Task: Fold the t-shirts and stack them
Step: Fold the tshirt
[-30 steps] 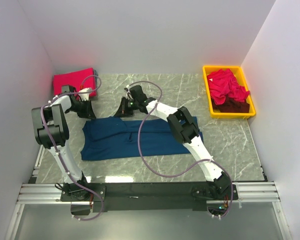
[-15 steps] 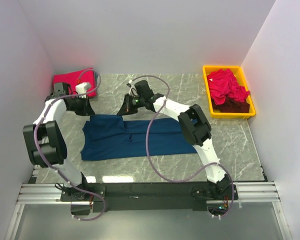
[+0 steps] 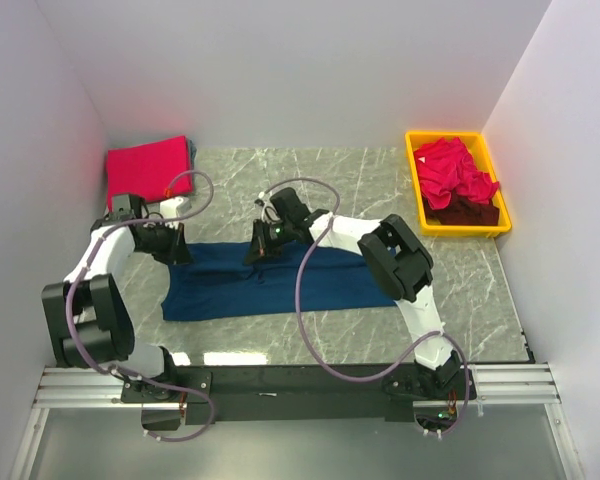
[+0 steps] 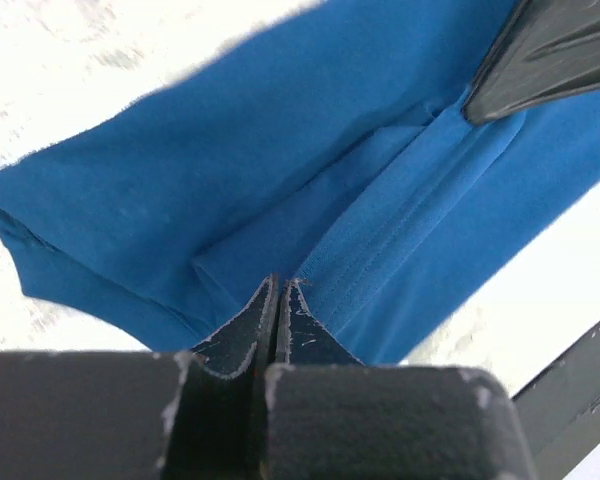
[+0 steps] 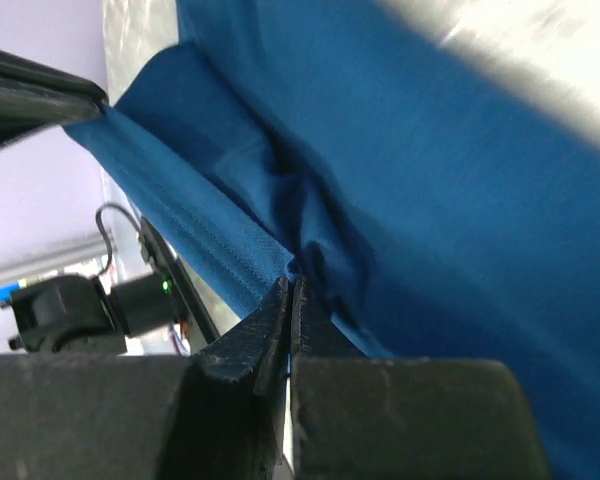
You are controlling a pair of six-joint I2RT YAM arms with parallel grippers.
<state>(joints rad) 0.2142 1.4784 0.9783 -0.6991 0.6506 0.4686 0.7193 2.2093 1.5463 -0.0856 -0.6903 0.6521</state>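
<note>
A navy blue t-shirt [image 3: 315, 285] lies spread across the middle of the marble table. My left gripper [image 3: 174, 250] is at its far left edge, shut on a fold of the blue cloth [image 4: 280, 170]. My right gripper [image 3: 259, 252] is at the far edge near the shirt's middle, also shut on the cloth [image 5: 440, 200]. The hem runs taut between the two grippers. A folded red-pink t-shirt [image 3: 148, 165] rests at the back left. More red-pink t-shirts [image 3: 450, 170] and a dark maroon one [image 3: 468, 211] are crumpled in the bin.
The yellow plastic bin [image 3: 416, 190] stands at the back right by the right wall. White walls close in the left, back and right sides. Cables loop over both arms above the shirt. The metal rail with the arm bases [image 3: 280, 385] runs along the near edge.
Both grippers have come toward the near side, bringing the navy shirt's far edge with them. The left jaws have closed on the cloth.
</note>
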